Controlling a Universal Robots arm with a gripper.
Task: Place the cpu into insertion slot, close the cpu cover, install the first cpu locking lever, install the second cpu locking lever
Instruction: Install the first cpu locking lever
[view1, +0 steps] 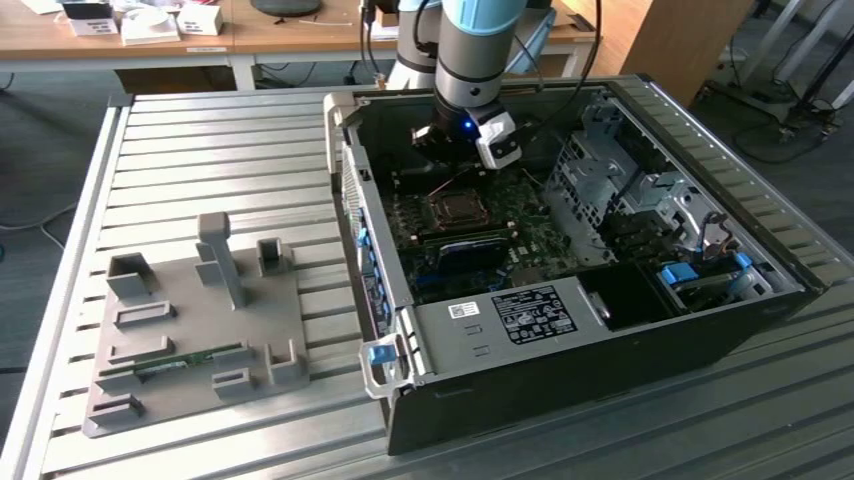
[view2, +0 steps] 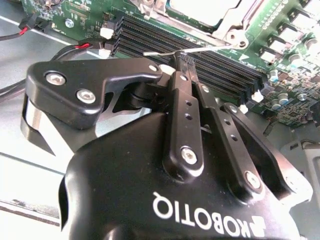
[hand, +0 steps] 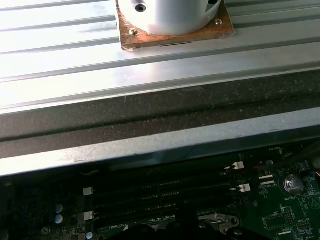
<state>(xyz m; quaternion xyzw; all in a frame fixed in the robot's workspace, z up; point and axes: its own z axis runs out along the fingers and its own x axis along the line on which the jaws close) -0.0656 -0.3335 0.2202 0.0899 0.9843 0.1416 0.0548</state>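
With the cpu (view2: 197, 9) seated under its cpu cover (view2: 228, 23) at frame top, the gripper (view2: 183, 62), fingers together and empty, touches a locking lever (view2: 160, 52) that likely needs pressing under its catch.

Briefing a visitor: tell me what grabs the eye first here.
An open computer case lies on the slatted table, with the arm's hand inside it. In the second wrist view its black fingers pinch a thin locking lever beside the memory slots. A grey fixture tray sits at the exterior view's left.
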